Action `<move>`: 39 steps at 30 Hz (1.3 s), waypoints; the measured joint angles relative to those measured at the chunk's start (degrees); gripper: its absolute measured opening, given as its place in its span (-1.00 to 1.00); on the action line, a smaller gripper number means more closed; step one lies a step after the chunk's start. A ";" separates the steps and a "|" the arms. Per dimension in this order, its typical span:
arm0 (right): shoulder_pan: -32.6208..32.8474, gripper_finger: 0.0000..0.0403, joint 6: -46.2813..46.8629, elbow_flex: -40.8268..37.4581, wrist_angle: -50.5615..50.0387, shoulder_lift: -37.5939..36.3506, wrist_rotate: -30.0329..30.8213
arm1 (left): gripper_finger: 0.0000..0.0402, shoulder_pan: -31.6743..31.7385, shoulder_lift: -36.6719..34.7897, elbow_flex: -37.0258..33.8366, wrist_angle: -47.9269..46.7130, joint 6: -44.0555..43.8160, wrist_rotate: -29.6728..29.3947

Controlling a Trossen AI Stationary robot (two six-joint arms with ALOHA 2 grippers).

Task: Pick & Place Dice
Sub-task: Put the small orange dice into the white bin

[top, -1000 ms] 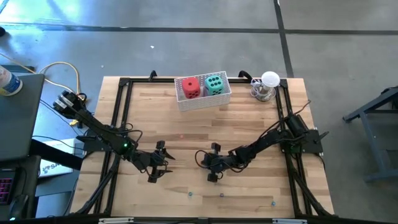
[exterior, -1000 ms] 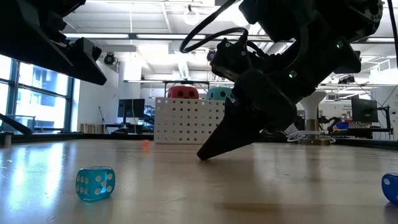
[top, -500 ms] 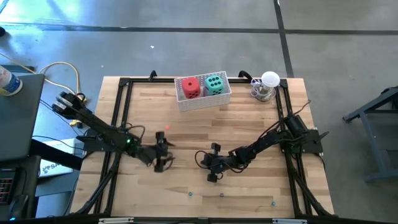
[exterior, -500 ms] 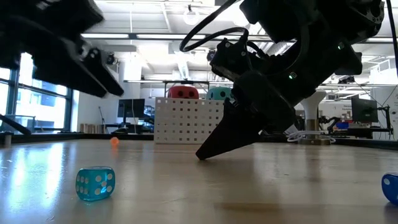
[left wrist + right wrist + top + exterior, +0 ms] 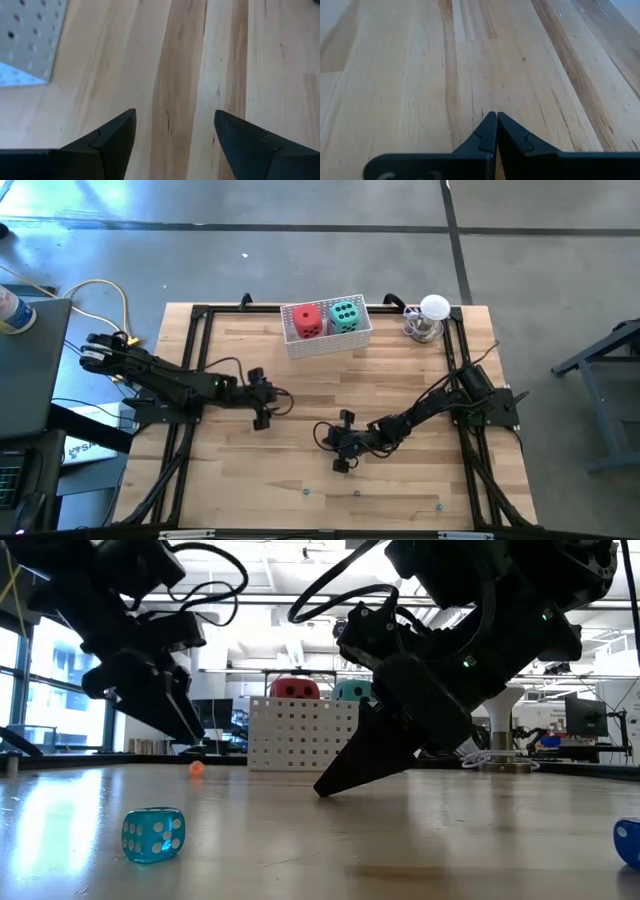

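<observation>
A: Across the middle of the high view lies a wooden table (image 5: 400, 370) in a black frame. What is on it?

B: Two dark arms. The left gripper (image 5: 262, 398) hangs over the boards at centre left, fingers spread and holding nothing. The right gripper (image 5: 338, 442) sits at lower centre, fingers pressed together, tip on the wood, also holding nothing.

A: Where are the dice?

B: At the top centre a white perforated basket (image 5: 300, 343) holds a red die (image 5: 306, 320) on the left and a teal-green die (image 5: 345, 315) on the right. No pink or purple die shows in any view.

A: Anything smaller?

B: In the low view, a small translucent blue die (image 5: 153, 835) at lower left, a blue object (image 5: 628, 841) cut off at the right edge, and a tiny orange ball (image 5: 196, 768) under the left gripper.

A: How far along is the task?

B: Two dice look placed. I judge that either the job is nearly finished or the remaining dice are out of sight.
</observation>
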 joint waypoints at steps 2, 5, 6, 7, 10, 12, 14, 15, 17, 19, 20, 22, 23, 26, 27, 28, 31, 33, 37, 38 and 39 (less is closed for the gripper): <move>0.17 -0.98 0.06 0.00 0.00 0.00 0.01 | 0.30 0.18 0.00 0.00 1.50 1.16 -0.15; 0.82 -0.98 0.12 0.02 0.07 0.00 0.74 | 0.30 0.14 0.00 0.00 3.48 3.20 -2.29; 0.98 -0.98 0.17 0.02 0.07 0.00 1.02 | 0.30 0.14 -0.13 0.00 3.84 3.76 -3.37; 1.17 -0.98 0.15 0.04 0.07 0.00 1.41 | 0.30 0.14 -0.39 0.00 3.87 4.17 -4.39; 1.22 -0.98 0.02 0.04 0.40 0.00 2.08 | 0.30 0.37 -1.08 0.00 3.32 3.99 -6.84; 1.22 -0.97 -0.53 0.00 1.37 0.00 2.06 | 0.30 0.62 -1.89 0.00 2.35 2.91 -6.86; 1.19 -0.92 -1.39 -0.04 2.51 0.07 2.20 | 0.30 0.61 -2.68 0.00 1.17 1.80 -6.87; 1.18 -0.88 -1.69 -0.04 2.74 0.07 2.73 | 0.30 0.44 -3.11 0.00 0.46 1.48 -6.85; 1.17 -0.76 -1.73 -0.04 2.80 0.07 3.35 | 0.30 0.23 -4.09 0.00 0.02 1.51 -6.83; 1.18 -0.62 -0.98 -0.04 2.74 0.07 3.69 | 0.30 0.23 -5.24 0.00 -0.19 1.68 -6.83; 1.18 -0.53 -0.44 -0.04 2.81 0.07 3.72 | 0.30 0.23 -5.88 0.00 -0.26 1.68 -6.83; 1.20 -0.36 -0.01 -0.02 2.77 0.07 3.74 | 0.30 0.23 -7.64 0.00 -0.46 1.57 -6.83; 1.23 -0.28 -0.01 -0.02 2.71 0.07 3.74 | 0.30 0.23 -8.54 0.00 -0.85 1.56 -6.82; 1.53 -0.06 -0.01 -0.02 2.73 0.07 3.85 | 0.30 0.23 -11.51 0.00 -4.29 1.12 -4.73; 1.61 0.01 0.07 -0.02 2.73 0.07 4.00 | 0.30 0.23 -12.33 0.01 -5.38 0.45 -3.38; 1.66 0.06 0.15 -0.02 2.75 0.07 4.16 | 0.30 0.23 -13.16 0.02 -7.04 -0.30 -2.26; 1.66 0.19 1.10 0.00 2.73 0.04 4.19 | 0.30 0.23 -14.45 0.02 -11.17 -2.79 -0.42; 1.64 0.25 1.59 0.00 2.78 0.04 4.20 | 0.30 0.23 -14.61 0.02 -13.28 -4.09 -0.36; 1.60 0.28 1.71 0.01 3.28 0.00 4.13 | 0.30 0.54 -13.62 -0.75 -13.19 -3.60 -0.62; 1.60 0.28 1.70 0.02 3.33 -0.04 4.11 | 0.30 0.67 -13.15 -1.21 -13.01 -2.68 -0.76; 1.62 0.28 1.72 0.02 3.50 -0.04 4.09 | 0.30 0.85 -12.76 -1.85 -12.50 -2.04 -1.02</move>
